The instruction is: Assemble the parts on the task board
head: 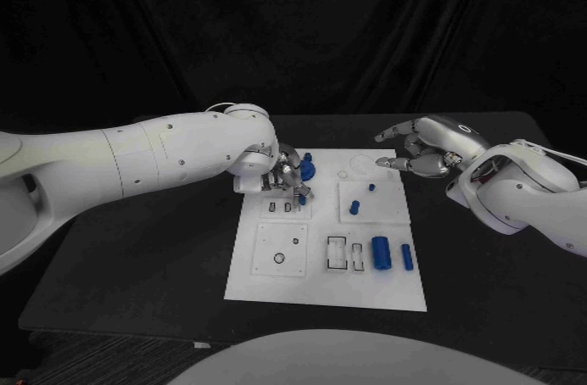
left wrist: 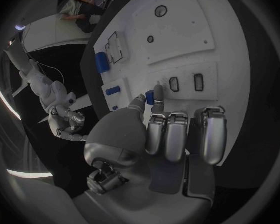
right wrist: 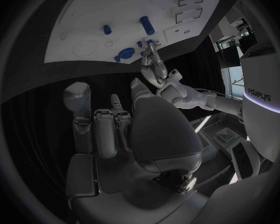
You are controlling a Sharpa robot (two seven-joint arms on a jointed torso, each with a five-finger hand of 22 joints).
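The white task board lies in the middle of the black table. My left hand is over its far left corner, and its thumb and a finger pinch a small blue part just to the right of two small rectangular slots. A blue cap-shaped part sits right beside that hand. My right hand hovers at the board's far right corner, its thumb and index finger stretched out apart with nothing seen in them. A small blue peg stands in the right middle of the board.
A thick blue cylinder and a thinner one lie at the board's near right, beside two rectangular recesses. A square plate with a round hole is at the near left. Bare black table surrounds the board.
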